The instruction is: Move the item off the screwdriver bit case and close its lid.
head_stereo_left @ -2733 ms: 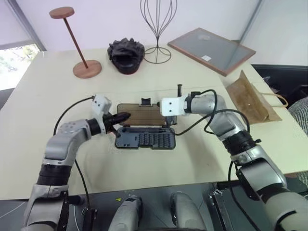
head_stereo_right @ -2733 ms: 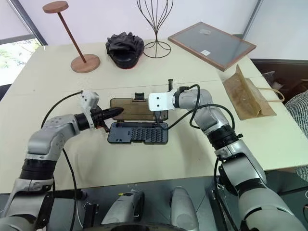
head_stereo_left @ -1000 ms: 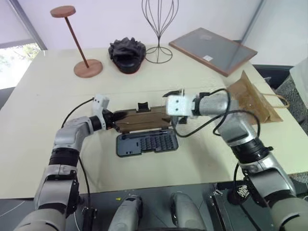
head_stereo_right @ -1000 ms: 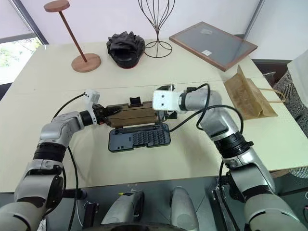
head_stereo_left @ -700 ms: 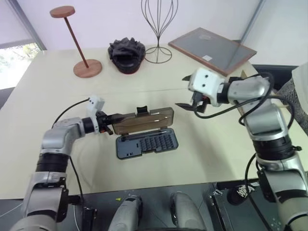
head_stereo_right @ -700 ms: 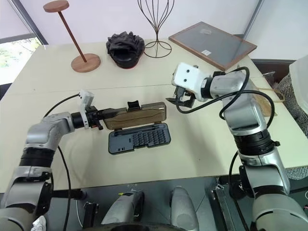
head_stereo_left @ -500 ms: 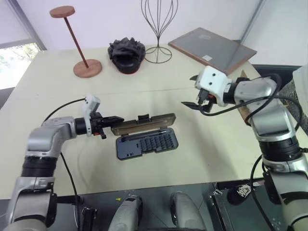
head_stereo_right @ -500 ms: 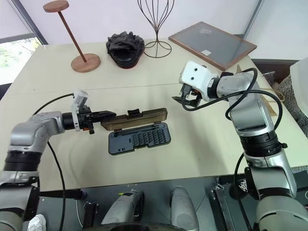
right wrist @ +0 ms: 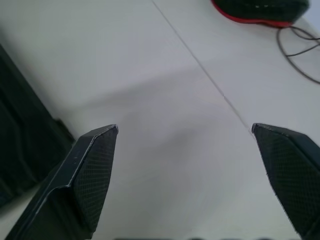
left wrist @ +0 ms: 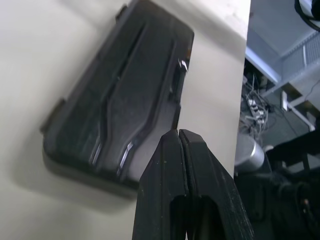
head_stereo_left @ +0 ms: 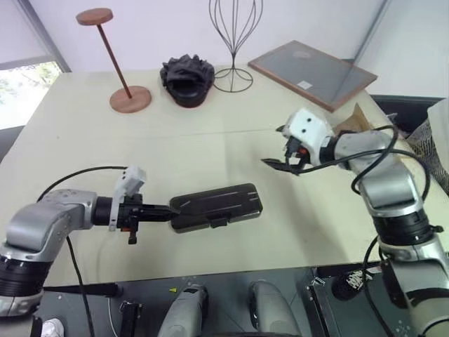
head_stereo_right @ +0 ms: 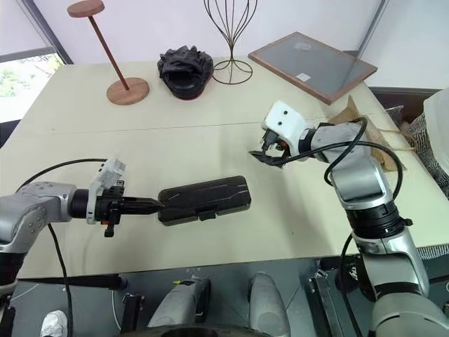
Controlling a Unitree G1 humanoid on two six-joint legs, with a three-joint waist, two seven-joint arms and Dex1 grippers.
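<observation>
Lying shut on the worktop [head_stereo_left: 84,140], the screwdriver bit case [head_stereo_left: 216,206] sits just past the left gripper [head_stereo_left: 165,210], fingers pressed together; the right gripper [head_stereo_right: 261,157] hovers beyond it, fingers spread wide.

Both arms are smooth silver-grey metal shells joined by black collars, with a matte black band below the right elbow. A small white boxy housing sits on each wrist, and thin black cables loop loosely from wrist to forearm. The left pincer [head_stereo_left: 163,209] has slim, tapering black fingers; the right pincer [head_stereo_right: 265,156] has black fingers whose pads [right wrist: 92,170] carry a fine cross-hatched texture.
</observation>
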